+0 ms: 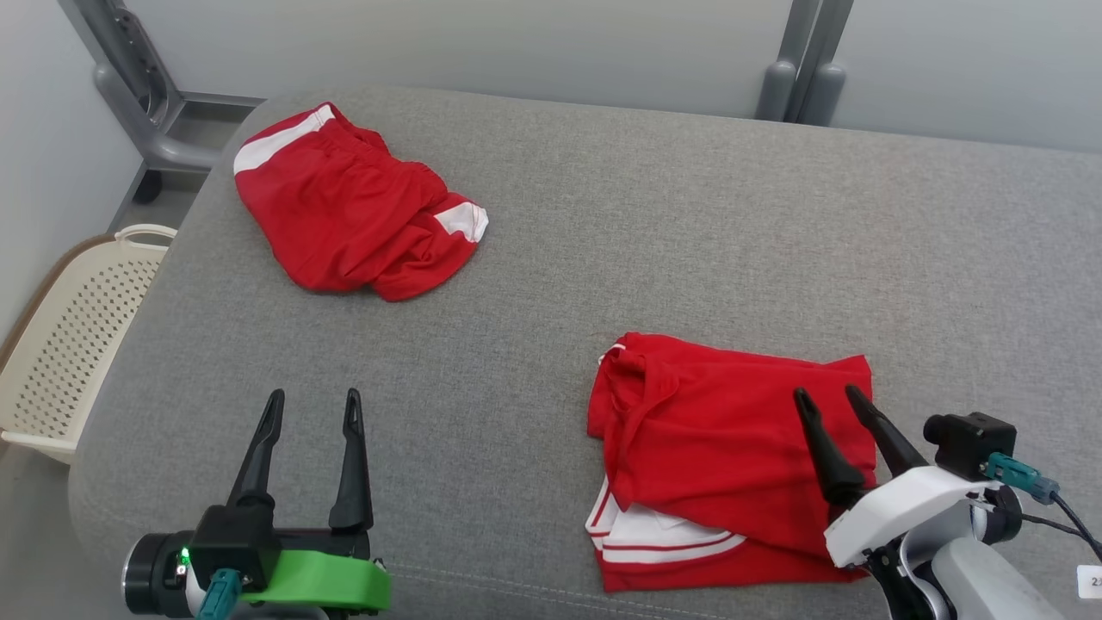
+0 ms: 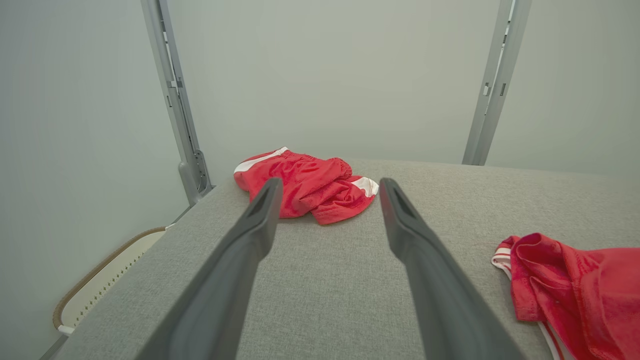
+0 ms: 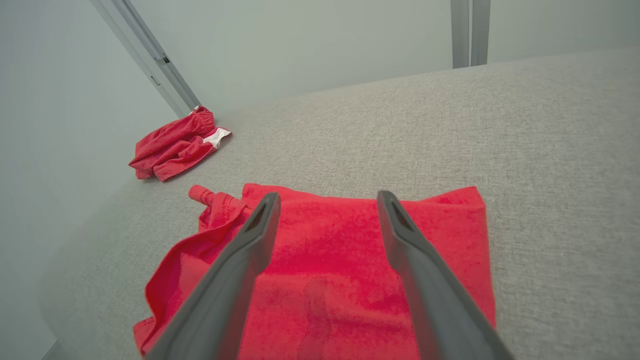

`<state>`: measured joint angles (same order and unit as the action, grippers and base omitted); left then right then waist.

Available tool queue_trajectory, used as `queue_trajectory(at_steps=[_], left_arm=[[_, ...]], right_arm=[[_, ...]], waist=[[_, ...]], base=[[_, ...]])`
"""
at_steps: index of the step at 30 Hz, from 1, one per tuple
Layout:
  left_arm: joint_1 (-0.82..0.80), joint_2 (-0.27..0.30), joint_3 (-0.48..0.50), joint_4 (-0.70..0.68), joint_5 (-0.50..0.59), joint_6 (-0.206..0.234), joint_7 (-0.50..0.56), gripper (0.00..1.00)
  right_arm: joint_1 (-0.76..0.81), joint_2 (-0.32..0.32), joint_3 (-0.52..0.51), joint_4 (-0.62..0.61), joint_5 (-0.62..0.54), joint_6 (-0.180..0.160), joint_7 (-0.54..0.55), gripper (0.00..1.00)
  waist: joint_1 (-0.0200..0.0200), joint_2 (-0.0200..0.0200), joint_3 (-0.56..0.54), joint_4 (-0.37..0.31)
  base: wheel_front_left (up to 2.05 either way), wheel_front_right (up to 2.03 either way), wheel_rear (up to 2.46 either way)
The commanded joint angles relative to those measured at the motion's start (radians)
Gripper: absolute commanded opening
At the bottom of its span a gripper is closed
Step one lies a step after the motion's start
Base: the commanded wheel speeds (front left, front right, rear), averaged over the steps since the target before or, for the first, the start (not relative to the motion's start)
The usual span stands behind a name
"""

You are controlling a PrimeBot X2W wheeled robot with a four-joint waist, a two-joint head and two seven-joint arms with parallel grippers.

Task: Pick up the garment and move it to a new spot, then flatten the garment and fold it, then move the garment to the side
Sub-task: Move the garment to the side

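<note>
the shirt [image 1: 723,430], red with white trim, lies folded into a rough rectangle at the near right of the grey cushion [image 1: 603,258]. the right gripper [image 1: 826,392] hangs just above the shirt's right half, its two fingers spread apart with nothing between them. the left gripper [image 1: 314,396] hovers over the cushion's near left, jaws wide and empty too. the shorts [image 1: 344,215], also red, sit crumpled at the cushion's far left, and a pale basket [image 1: 77,344] stands on the floor off the cushion's left edge.

judging by the tidy shape, the fold looks done and the step in hand is probably shifting the shirt aside. to do it well, the right gripper should pinch through all the layers at a folded edge, not only the top one, or the fold will peel open. a low lift or a slide across the cushion keeps the layers stacked. the shirt should land well apart from the shorts.

no brand or print is readable on either garment. a small white tag [image 1: 1089,581] off the cushion's near right corner seems to carry digits, but it is cut off and too small to read.
</note>
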<state>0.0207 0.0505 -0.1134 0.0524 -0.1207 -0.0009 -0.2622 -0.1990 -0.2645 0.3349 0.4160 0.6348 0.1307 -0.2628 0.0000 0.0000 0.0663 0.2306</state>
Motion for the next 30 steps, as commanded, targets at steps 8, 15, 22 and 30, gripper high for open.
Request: queue_trajectory(at_steps=[8, 15, 22, 30], left_arm=[[0.016, 0.0, 0.037, 0.003, 0.024, -0.007, -0.002, 1.0], [0.012, 0.0, 0.069, 0.023, 0.026, -0.012, -0.002, 1.0], [0.007, 0.0, 0.073, 0.033, 0.025, -0.012, -0.002, 1.0], [0.001, 0.0, 0.066, 0.039, 0.012, -0.013, -0.002, 1.0]], right_arm=[[0.029, -0.008, -0.09, 0.127, -0.039, 0.0, -0.004, 1.0], [-0.006, -0.01, -0.064, 0.206, -0.009, 0.0, 0.005, 1.0], [-0.054, -0.009, -0.007, 0.295, 0.052, 0.0, 0.037, 1.0], [-0.119, -0.016, 0.073, 0.386, 0.135, 0.0, 0.07, 1.0]], waist=[[0.0, 0.0, -0.02, -0.038], [0.0, 0.0, -0.029, -0.057], [0.0, 0.0, -0.033, -0.059], [0.0, 0.0, -0.025, -0.034]], base=[[0.0, 0.0, 0.0], [0.0, 0.0, 0.0], [0.0, 0.0, 0.0], [0.0, 0.0, 0.0]])
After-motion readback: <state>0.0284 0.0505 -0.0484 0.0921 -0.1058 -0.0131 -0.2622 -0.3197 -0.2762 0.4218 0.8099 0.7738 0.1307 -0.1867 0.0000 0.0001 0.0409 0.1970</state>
